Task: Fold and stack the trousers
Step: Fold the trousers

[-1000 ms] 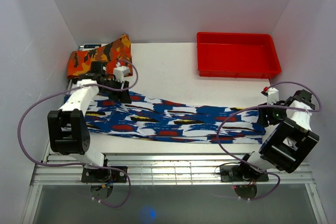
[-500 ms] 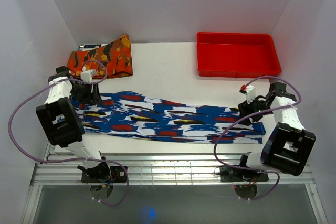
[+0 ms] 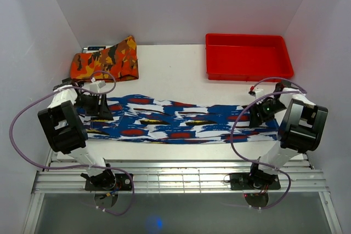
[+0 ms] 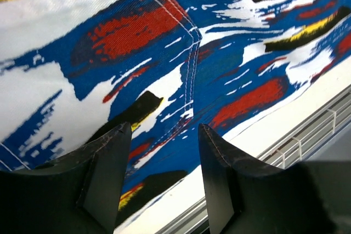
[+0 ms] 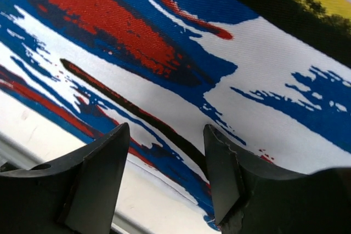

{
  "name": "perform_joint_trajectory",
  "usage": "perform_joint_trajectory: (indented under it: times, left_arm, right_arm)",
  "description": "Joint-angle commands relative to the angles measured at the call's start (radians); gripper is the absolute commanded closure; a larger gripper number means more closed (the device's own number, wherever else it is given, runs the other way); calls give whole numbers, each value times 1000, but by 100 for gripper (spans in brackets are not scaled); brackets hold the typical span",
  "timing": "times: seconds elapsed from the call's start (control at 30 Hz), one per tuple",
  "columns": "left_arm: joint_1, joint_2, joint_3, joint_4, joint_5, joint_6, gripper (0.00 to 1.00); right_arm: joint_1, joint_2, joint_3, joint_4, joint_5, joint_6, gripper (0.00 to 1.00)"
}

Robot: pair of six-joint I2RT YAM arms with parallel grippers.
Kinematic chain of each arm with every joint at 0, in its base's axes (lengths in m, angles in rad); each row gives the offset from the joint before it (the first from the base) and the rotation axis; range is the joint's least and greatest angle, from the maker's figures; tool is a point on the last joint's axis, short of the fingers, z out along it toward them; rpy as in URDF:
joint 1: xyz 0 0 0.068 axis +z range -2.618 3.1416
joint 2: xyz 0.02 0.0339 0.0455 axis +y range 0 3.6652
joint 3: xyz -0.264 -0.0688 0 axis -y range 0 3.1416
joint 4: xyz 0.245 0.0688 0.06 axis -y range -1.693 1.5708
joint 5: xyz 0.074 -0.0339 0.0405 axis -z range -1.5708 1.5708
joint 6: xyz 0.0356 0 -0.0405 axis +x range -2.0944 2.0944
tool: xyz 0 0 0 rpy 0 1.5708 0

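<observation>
— Your jaws?
— Both apart, holding nothing. My left gripper (image 4: 163, 130) and right gripper (image 5: 165, 130) are over opposite ends of the trousers (image 3: 175, 121), flat on the table (image 3: 175, 75).
— Around?
— Orange camouflage cloth (image 3: 105, 60), red tray (image 3: 248, 74), farther back.

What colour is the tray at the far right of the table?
The tray is plain red; the top external view shows it best.

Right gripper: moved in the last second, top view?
Yes. The right gripper has shifted left, from below the red tray's right corner to further under its front wall, now over the right end of the trousers.
</observation>
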Motion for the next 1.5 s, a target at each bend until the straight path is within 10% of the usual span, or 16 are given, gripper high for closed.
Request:
perform_joint_trajectory:
  times: [0.0,0.3,0.63,1.13,1.47]
  left_arm:
    - [-56,-14,9,-6,96,100,37]
    - [-362,-79,5,37,57,145,39]
    - [-376,44,16,5,120,90,40]
    - [-376,82,8,13,33,-47,37]
    - [-376,38,46,4,16,-56,39]
  right_arm:
    - [3,85,110,140,33,-4,37]
    - [-3,-102,178,-47,-28,-355,41]
    - [-8,-283,-83,131,181,-852,46]
    - [-6,-231,-226,395,229,-973,51]
    - [-6,-286,-164,332,158,-960,89]
